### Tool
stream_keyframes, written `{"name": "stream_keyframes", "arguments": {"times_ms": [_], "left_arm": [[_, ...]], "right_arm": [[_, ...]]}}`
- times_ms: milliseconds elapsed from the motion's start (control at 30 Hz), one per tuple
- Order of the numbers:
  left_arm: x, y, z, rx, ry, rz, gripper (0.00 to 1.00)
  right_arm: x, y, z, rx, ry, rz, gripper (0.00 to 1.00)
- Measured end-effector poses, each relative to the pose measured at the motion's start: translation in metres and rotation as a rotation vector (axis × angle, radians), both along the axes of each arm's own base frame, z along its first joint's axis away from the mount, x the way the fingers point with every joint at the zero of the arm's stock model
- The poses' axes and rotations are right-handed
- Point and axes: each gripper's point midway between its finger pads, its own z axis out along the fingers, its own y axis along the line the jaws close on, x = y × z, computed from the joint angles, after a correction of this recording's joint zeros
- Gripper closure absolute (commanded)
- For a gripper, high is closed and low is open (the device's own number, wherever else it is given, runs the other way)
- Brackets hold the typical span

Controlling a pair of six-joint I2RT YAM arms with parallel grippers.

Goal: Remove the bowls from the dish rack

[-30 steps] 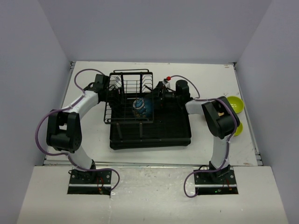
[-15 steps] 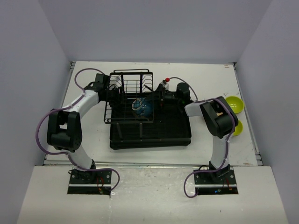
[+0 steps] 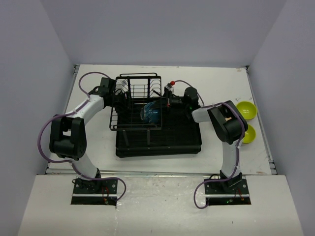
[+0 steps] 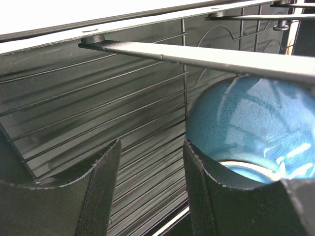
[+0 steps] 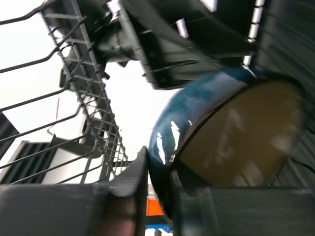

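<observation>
Blue bowl (image 3: 150, 114) stood on edge in the dish rack (image 3: 133, 88), immediately left of the right hand (image 5: 156, 169), whose fingers pinched its rim (one inside, one outside); the left hand (image 4: 152, 147) hung open beside the bowl, gripping nothing

Left arm (image 3: 84, 109), right arm (image 3: 230, 157): white links, bulky black joint housings. Purple cable (image 3: 44, 135) runs from black base plate (image 3: 93, 189) up along links in loose loops. Same cabling above right base plate. Small red cap (image 3: 173, 82) at right wrist. Left fingers (image 4: 101, 191) matte black, textured pads, whitish scuffed edges.
</observation>
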Motion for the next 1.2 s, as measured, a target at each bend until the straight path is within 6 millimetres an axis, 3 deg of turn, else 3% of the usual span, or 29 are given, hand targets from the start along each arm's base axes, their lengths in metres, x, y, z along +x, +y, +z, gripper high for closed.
{"name": "stream_keyframes", "arguments": {"times_ms": [67, 567, 700, 867, 1200], "left_arm": [[0.0, 0.0, 0.0, 0.0, 0.0, 0.0, 0.45], [0.0, 0.0, 0.0, -0.002, -0.001, 0.0, 0.45], [0.0, 0.0, 0.0, -0.002, -0.001, -0.001, 0.45], [0.0, 0.0, 0.0, -0.002, -0.002, -0.001, 0.44], [0.001, -0.001, 0.001, -0.006, -0.005, -0.003, 0.44]], "right_arm": [[-0.002, 0.004, 0.008, 0.016, -0.018, 0.016, 1.0], [-0.006, -0.002, 0.014, 0.067, 0.021, 0.008, 1.0], [-0.011, -0.018, 0.02, 0.04, 0.028, 0.005, 1.0], [-0.002, -0.047, 0.038, -0.03, -0.033, -0.045, 1.0], [0.049, -0.093, 0.103, -0.362, -0.321, -0.189, 1.0]]}}
